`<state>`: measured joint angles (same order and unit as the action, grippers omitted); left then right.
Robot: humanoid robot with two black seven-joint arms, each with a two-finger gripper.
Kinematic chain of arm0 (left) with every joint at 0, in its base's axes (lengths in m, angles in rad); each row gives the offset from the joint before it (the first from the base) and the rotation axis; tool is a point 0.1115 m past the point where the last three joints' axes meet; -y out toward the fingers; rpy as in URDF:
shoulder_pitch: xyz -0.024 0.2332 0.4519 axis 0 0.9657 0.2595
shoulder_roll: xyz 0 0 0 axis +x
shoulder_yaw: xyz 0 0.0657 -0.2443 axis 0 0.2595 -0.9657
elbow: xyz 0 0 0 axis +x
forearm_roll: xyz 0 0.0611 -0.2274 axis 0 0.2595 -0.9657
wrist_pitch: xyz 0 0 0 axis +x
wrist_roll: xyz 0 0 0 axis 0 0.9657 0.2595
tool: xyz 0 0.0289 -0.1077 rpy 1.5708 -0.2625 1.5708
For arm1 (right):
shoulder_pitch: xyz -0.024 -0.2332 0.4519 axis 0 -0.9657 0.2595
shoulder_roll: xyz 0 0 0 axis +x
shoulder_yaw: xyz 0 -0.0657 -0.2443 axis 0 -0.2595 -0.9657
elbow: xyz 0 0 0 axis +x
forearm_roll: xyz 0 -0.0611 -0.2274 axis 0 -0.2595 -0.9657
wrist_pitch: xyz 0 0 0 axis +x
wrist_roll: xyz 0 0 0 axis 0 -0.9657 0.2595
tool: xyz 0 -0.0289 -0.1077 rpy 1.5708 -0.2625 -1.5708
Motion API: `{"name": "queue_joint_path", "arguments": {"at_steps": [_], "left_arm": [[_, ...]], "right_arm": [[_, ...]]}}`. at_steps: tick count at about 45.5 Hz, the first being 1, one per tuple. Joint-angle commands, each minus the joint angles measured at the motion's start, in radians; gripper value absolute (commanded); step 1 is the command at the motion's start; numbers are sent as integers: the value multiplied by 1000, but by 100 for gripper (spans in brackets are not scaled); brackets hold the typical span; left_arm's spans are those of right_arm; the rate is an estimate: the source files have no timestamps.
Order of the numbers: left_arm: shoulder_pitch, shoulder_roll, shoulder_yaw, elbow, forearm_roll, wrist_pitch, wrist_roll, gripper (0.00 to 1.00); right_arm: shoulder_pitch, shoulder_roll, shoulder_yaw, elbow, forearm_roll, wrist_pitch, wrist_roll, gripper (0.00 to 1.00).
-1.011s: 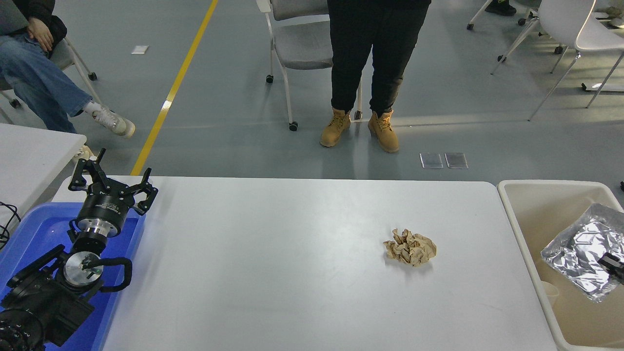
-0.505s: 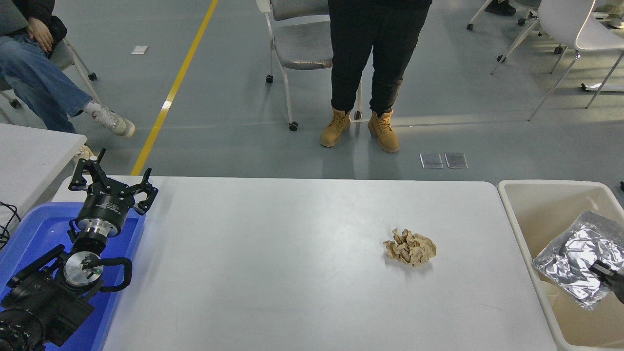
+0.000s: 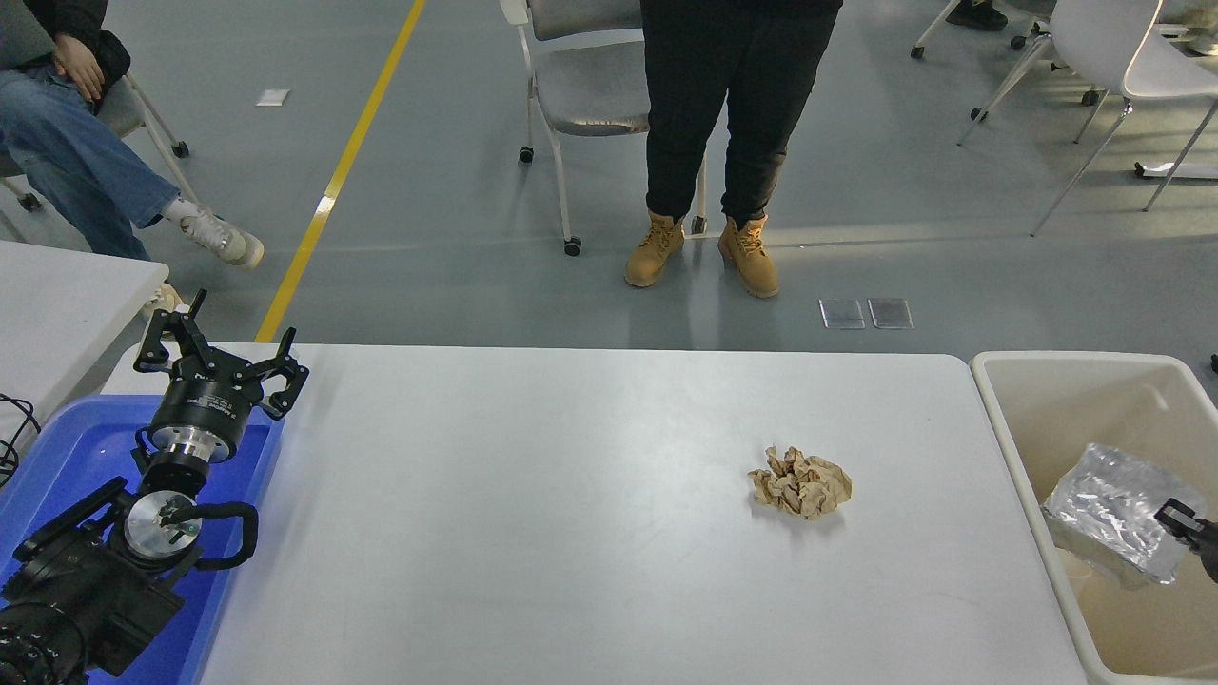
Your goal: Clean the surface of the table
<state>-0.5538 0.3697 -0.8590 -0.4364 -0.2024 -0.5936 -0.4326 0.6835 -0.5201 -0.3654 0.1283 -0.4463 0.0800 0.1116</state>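
Observation:
The white table surface (image 3: 571,533) fills the middle of the head view. A crumpled ball of brown paper (image 3: 801,482) lies on it, right of centre. Only the tip of my right gripper (image 3: 1180,520) shows at the right edge, over the beige tub (image 3: 1009,428). It touches the right edge of a silver foil bag (image 3: 1109,509), which is blurred and low inside the tub. Whether it still grips the bag is hidden. My left gripper (image 3: 221,342) is parked open at the lower left, above the far end of a blue bin (image 3: 57,457).
A smaller white table (image 3: 57,304) stands at the far left. A person in tan boots (image 3: 704,252) stands beyond the table's far edge in front of a grey chair (image 3: 580,95). Another person (image 3: 67,143) sits at the upper left.
The foil bag has moved left and down into the tub, tipping and blurring, while my right gripper's tip has barely moved. The left arm and the brown paper have not moved.

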Motion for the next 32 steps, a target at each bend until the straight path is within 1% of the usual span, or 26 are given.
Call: {"name": "queue_joint_path", "arguments": {"at_steps": [1, 3, 6, 9, 10, 16, 21, 32], "left_arm": [[0, 0, 0, 1, 0, 0, 0, 100], [0, 0, 0, 1, 0, 0, 0, 100], [0, 0, 0, 1, 0, 0, 0, 100], [0, 0, 0, 1, 0, 0, 0, 100], [0, 0, 0, -1, 0, 0, 0, 100], [0, 0, 0, -1, 0, 0, 0, 100], [0, 0, 0, 1, 0, 0, 0, 100], [0, 0, 0, -1, 0, 0, 0, 100]], "right_arm": [[2, -1, 2, 1, 3, -35, 0, 70], [4, -1, 2, 1, 3, -40, 0, 72], [8, -5, 6, 1, 3, -42, 2, 79], [14, -9, 32, 4, 3, -42, 5, 81], [17, -11, 51, 5, 3, -42, 5, 82], [42, -32, 242, 8, 3, -40, 5, 95], [60, -69, 350, 11, 3, -32, 5, 97], [136, -103, 410, 13, 3, -23, 2, 98]]}}
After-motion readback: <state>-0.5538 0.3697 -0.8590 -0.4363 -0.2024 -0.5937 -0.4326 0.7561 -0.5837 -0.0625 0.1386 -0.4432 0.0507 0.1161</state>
